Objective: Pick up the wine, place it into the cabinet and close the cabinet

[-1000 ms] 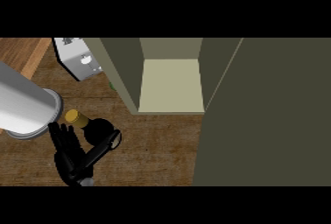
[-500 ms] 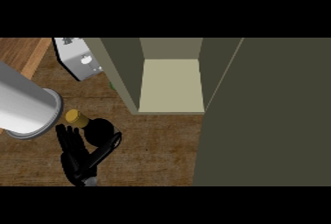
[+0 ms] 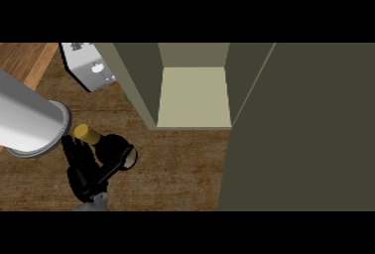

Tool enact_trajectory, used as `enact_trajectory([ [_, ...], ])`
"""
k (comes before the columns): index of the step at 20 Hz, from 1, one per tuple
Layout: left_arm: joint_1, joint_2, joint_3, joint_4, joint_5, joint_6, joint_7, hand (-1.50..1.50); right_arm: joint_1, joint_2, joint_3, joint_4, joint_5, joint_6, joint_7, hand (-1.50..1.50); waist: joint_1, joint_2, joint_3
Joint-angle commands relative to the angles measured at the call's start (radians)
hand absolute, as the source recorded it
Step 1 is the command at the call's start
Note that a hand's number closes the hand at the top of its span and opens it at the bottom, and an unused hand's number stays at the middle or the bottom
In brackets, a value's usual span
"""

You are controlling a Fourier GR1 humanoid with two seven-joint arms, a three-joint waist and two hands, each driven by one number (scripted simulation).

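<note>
The wine [image 3: 110,149] stands on the wooden counter [image 3: 176,168] at the lower left, seen almost straight down: a dark bottle body with a yellow-gold cap [image 3: 87,133] showing at its upper left. It has not gone into the cabinet; it sits left of and below the open compartment, apart from it. A black hand [image 3: 84,171] lies against the bottle's left and lower side, its fingers [image 3: 73,149] running up beside the cap and its thumb reaching along the bottle's lower right edge, but the fingers are not yet wrapped round the wine. Which hand it is I cannot say for certain, since only a grey stub of wrist shows at the bottom edge, but it comes in at the left of the view.

Just left of the cap is the wide round end of a big grey cylinder [image 3: 29,124], slanting off the left edge and looking very close to the camera.

Up and to the right is the olive-green cabinet [image 3: 139,79], its pale inner shelf [image 3: 194,96] lit and bare. Its door [image 3: 307,129] stands open, filling the right side. A grey metal piece [image 3: 92,67] with a small knob sits at the upper left beside the cabinet wall.
</note>
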Motion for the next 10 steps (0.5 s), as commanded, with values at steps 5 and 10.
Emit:
enact_trajectory([
  [5,-0.051,0.002,-0.006,0.032,-0.002,-0.097,0.025,1.50,0.071,0.003,-0.014,-0.066,-0.030,0.034,-0.038,-1.50,0.001,0.001,0.000],
  [10,-0.093,-0.022,-0.074,0.213,-0.040,-0.095,-0.116,1.50,0.090,0.029,0.030,-0.069,0.012,0.024,-0.054,-1.50,-0.004,0.001,0.000],
])
